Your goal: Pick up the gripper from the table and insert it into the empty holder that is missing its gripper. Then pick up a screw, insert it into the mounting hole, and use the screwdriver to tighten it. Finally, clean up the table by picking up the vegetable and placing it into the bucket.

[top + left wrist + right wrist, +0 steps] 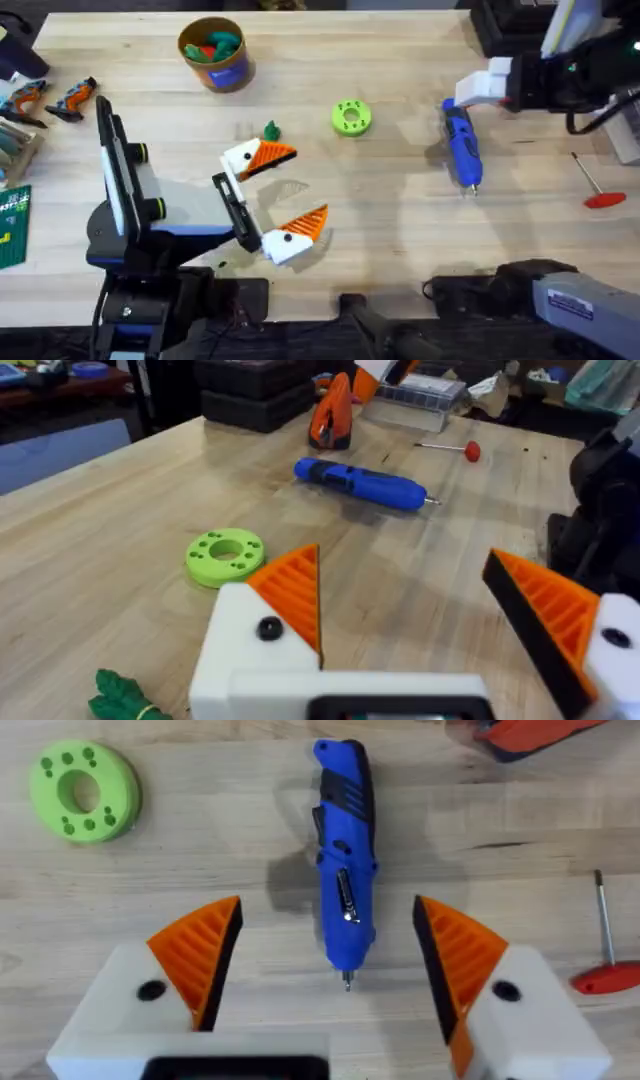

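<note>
Screwdriver [462, 147] lying flat on the table [400, 220], right of centre, dark tip toward the near edge. Seen from the right wrist, blue body [343, 870] lined up between the two orange pads [200, 955] of the right gripper [330, 965], which hangs just above it, spread wide, grasping nothing. In the overhead view, right gripper [480, 90] partly hidden behind the arm, so hard to say whether it touches the tool. Thin red-handled tool [598, 188] farther right, well apart from the screwdriver. Lime-green disc [351, 117] left of the screwdriver, near mid-table. Vegetable [271, 131] farther left, small and dark green, just beside one finger of the left gripper [285, 195]. Left gripper released as well, fingers far apart over bare wood, holding nothing; from its wrist camera, vegetable [122, 698] low beside one white finger, disc [225, 555] beyond it, screwdriver [362, 484] farther off. Bucket [214, 53] at the far side of the table, left of centre, green and red pieces inside.
</note>
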You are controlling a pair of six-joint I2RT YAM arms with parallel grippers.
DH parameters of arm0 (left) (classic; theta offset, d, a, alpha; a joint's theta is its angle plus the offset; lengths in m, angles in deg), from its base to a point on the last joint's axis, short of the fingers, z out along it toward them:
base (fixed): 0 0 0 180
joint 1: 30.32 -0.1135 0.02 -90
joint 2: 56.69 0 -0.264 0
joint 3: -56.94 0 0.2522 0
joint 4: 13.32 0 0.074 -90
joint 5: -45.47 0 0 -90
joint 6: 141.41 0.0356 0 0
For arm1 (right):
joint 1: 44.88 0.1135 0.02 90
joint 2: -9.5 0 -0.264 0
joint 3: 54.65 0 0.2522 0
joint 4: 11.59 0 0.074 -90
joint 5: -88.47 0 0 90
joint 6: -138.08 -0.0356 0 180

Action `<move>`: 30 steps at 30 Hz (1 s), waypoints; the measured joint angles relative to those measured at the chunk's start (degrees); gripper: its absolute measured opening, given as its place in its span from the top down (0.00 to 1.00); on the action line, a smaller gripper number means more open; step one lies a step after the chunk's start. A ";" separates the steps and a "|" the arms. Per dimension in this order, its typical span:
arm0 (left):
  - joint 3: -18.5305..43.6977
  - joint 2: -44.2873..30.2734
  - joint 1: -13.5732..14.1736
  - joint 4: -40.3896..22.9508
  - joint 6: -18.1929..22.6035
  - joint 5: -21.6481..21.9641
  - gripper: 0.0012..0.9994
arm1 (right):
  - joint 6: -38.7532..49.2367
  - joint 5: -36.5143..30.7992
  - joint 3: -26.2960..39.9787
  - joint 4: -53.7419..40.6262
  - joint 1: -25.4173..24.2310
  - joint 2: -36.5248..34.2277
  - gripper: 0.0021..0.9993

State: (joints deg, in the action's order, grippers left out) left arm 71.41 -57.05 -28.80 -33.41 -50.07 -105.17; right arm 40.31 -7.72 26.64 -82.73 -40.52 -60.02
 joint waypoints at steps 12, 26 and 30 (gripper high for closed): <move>0.00 0.00 0.00 0.00 0.00 0.00 0.01 | 0.00 0.00 -0.02 0.08 0.00 -0.71 0.01; 0.00 0.00 0.00 0.00 0.04 0.00 0.89 | -0.20 0.00 -0.02 -0.35 0.00 -0.71 0.01; 0.00 0.00 0.00 0.02 0.39 0.00 0.99 | -0.20 0.00 -0.33 -0.60 0.00 -0.71 0.01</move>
State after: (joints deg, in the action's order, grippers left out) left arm 71.41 -57.05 -28.80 -33.38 -49.68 -105.17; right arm 40.11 -7.72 26.31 -83.33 -40.52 -60.74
